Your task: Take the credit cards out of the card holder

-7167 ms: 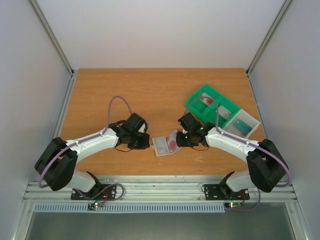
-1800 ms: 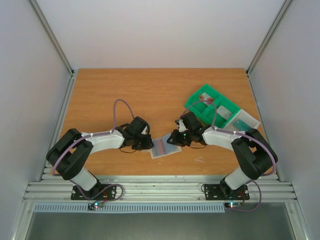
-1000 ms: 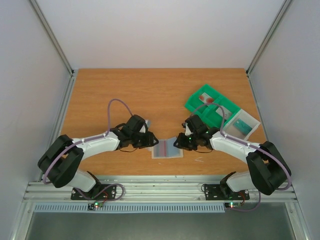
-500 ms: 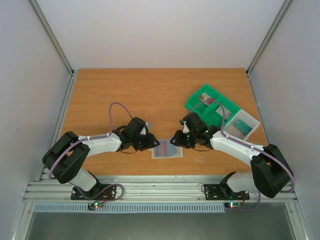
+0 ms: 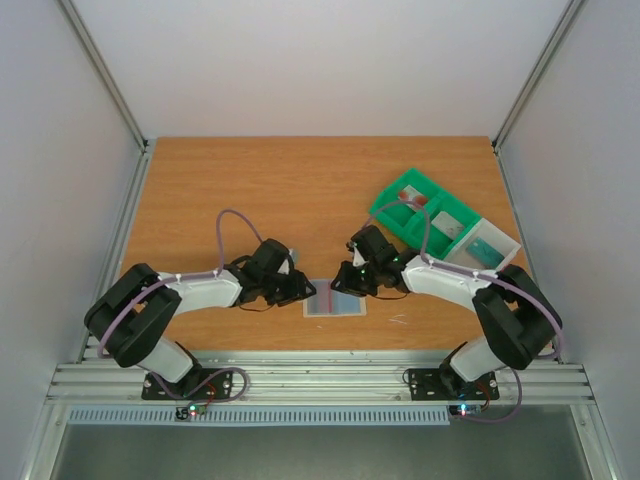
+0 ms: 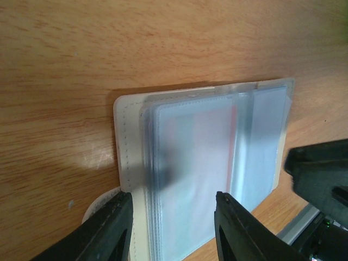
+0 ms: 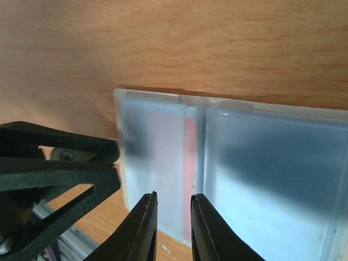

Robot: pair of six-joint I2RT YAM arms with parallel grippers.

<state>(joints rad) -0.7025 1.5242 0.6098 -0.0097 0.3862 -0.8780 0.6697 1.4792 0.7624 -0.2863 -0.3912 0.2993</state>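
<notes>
Right arm has folded in since half a second ago: in the top view its elbow sits further left, and the right gripper (image 5: pixel 343 283) has nudged toward upper left. Left gripper (image 5: pixel 308 290) is roughly where it was. Card holder (image 5: pixel 335 302) hasn't shifted in that time. Seven seconds back it was tilted between the two grippers; now it lies open and flat on the table (image 5: pixel 250 190), lower centre of frame, squared to the near edge. Left gripper is at the holder's left edge, right gripper over its upper edge near the middle. Left wrist view: left fingers (image 6: pixel 109 231) are spread wide, with the stack of clear sleeves (image 6: pixel 190 179) on the holder's left half lying between them, not clamped. Right wrist view: right fingers (image 7: pixel 142 228) are nearly together with a narrow gap. A pinkish-red card (image 7: pixel 189 157) shows as a strip just left of the spine and runs straight into that gap. Can't tell if they're actually pinching it. The sleeve on the holder's right half reads blue-grey; can't say for certain that's a card. Upper right of the top view: green tray (image 5: pixel 385 213) with a red card (image 5: pixel 408 197) in its far compartment. Touching its lower right side is a pale tray (image 5: pixel 510 240) holding a teal card (image 5: pixel 487 250). Both trays are well apart from the holder.
</notes>
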